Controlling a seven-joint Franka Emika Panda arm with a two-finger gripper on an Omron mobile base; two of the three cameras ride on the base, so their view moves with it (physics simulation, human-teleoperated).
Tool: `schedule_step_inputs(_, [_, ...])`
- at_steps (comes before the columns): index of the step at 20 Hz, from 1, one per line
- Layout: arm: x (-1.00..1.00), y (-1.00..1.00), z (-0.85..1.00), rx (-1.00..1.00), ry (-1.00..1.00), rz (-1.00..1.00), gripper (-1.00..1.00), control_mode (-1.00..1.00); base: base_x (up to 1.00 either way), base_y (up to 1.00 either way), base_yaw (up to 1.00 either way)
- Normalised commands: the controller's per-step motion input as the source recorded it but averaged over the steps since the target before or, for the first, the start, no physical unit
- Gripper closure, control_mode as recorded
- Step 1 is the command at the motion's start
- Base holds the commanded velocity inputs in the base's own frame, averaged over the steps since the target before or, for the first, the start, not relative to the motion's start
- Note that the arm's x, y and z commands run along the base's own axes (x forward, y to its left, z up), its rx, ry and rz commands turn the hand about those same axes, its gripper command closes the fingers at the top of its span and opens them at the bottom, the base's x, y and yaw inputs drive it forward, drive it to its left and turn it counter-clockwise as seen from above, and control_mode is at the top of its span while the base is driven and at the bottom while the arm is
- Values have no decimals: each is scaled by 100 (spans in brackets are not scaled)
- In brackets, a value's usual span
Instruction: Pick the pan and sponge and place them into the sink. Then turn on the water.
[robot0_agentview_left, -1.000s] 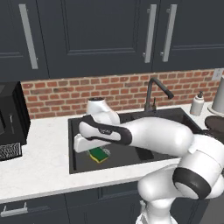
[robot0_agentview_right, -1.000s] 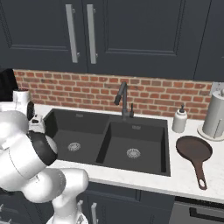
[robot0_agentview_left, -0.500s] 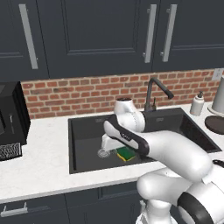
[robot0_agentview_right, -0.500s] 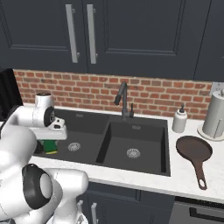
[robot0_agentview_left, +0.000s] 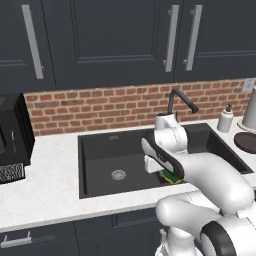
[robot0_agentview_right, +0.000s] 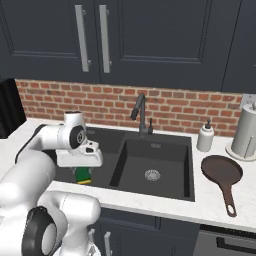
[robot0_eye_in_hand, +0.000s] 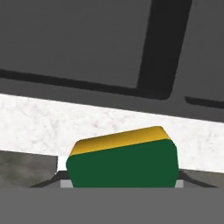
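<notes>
My gripper is shut on the sponge, a green-over-yellow block. It hangs low over the front of the black sink's left basin. From the right the sponge shows under the hand, near the sink's front rim. The hand view has the sponge close up, tilted, hiding the fingertips. The dark brown pan lies on the counter right of the sink, handle toward the front, and its edge shows at the far right. The water is out of view at the faucet.
A soap bottle and a paper towel roll stand behind the pan. A black appliance sits on the counter at the left. Dark cabinets hang above the brick backsplash. White counter runs left of the sink.
The arm has swung to the right across the sink's left basin, carrying the sponge with it. The pan has not moved.
</notes>
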Motion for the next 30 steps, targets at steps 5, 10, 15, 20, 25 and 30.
schedule_step_inputs(5, [13, -100, 0, -7, 9, -8, 100, -100, 0, 0, 0])
schedule_step_inputs(10, [22, -100, 0, -5, 2, -5, 100, -100, 0, 0, 0])
schedule_step_inputs(15, [17, -100, -1, -3, 0, -1, 100, -100, 0, 0, 0])
schedule_step_inputs(20, [6, -87, -8, 0, -1, 0, 100, -100, 0, 0, 0])
schedule_step_inputs(25, [0, -27, -9, 0, -6, 0, 100, -100, 0, 0, 0])
schedule_step_inputs(30, [0, -7, 0, 0, 0, 0, 100, -100, 0, 0, 0])
